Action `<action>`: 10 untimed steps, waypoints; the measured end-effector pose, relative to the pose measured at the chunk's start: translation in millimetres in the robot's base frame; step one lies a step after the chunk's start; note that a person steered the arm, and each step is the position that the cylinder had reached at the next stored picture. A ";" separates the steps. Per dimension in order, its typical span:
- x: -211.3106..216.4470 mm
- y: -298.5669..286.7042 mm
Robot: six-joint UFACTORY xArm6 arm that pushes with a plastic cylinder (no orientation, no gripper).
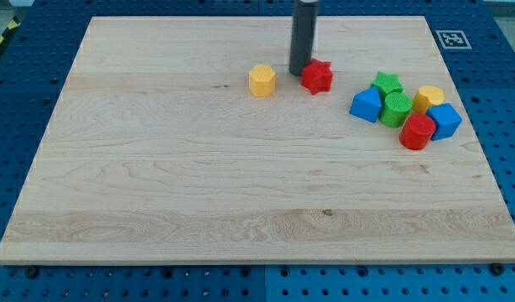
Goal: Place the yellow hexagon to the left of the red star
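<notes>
The yellow hexagon (262, 80) lies on the wooden board at the upper middle. The red star (317, 76) lies a little to its right, with a gap between them. My tip (299, 70) stands in that gap, right against the red star's left side and clear of the yellow hexagon. The dark rod rises from there out of the view's top.
A cluster of blocks sits at the view's right: a blue block (366, 105), a green star (387, 83), a green cylinder (396, 110), a yellow block (428, 98), a red cylinder (418, 132) and another blue block (444, 120). The board's right edge (474, 134) is close to them.
</notes>
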State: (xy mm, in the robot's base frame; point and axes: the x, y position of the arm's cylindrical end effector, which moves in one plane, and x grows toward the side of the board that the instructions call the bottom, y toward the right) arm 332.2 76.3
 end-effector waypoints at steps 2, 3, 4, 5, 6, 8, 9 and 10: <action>36.8 43.6; 57.1 29.2; 84.9 -21.5; 82.7 -84.4; 48.2 -106.3; 37.9 -91.1; 35.9 -130.0; 12.6 -146.7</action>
State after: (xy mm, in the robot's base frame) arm 344.8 -70.4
